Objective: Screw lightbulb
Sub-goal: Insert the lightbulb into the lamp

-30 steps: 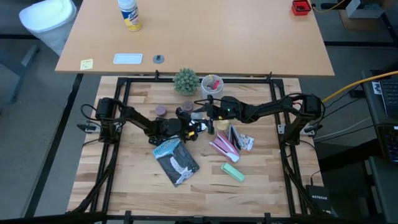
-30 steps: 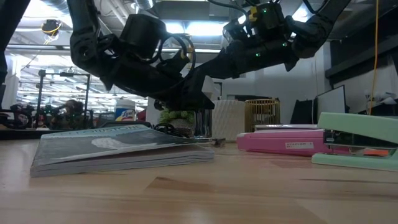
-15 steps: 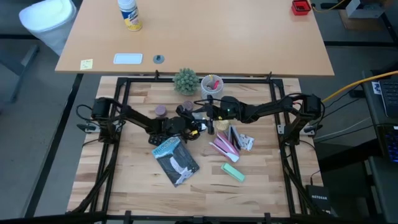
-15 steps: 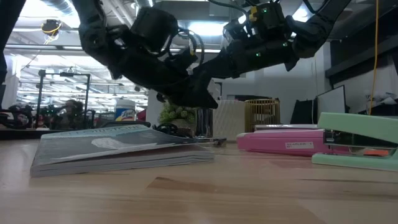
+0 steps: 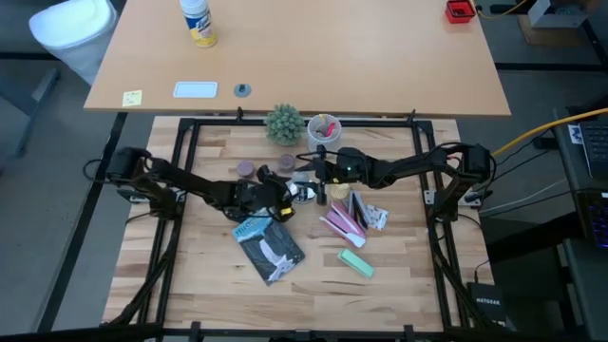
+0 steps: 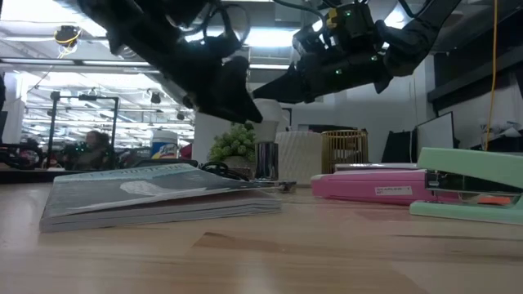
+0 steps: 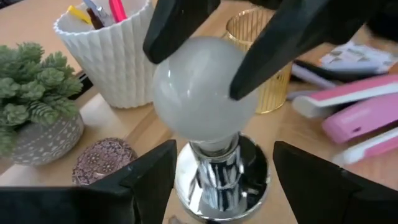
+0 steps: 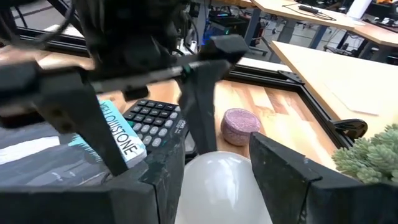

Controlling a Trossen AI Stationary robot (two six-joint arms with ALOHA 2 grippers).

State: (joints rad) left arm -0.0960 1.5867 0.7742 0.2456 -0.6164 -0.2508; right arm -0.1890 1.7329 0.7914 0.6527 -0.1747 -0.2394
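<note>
The frosted white lightbulb (image 7: pixel 199 93) stands upright with its narrow end in the chrome socket of the round shiny base (image 7: pixel 217 186), mid-table in the high view (image 5: pixel 302 191). My right gripper (image 8: pixel 214 162) is shut on the bulb's globe (image 8: pixel 217 186). My left gripper (image 7: pixel 224 162) is open. Its two fingers stand apart on either side of the base, on the bulb's left, and touch nothing. It also shows in the high view (image 5: pixel 278 198). My right gripper pinches the bulb's globe between its two fingers (image 7: pixel 180 25), one on each side of its upper half (image 7: pixel 233 68). The fingers come slanting down from the table's right. The bulb stands upright, its narrow end in the chrome socket (image 7: pixel 214 155) of the base on the table.
A white ribbed pen cup (image 7: pixel 112 56), a gold mesh cup (image 7: pixel 277 87), a small potted plant (image 7: pixel 37 106) and a purple round tin (image 7: pixel 102 162) stand behind the bulb. Pink staplers (image 7: pixel 354 106) lie to its right. A book (image 5: pixel 269 243), a calculator (image 8: pixel 155 118) and a green stapler (image 5: pixel 354 262) lie nearer.
My left gripper has drawn back from the bulb toward the table's left edge and has risen. My right gripper has stayed on the bulb, which still stands on its base.
</note>
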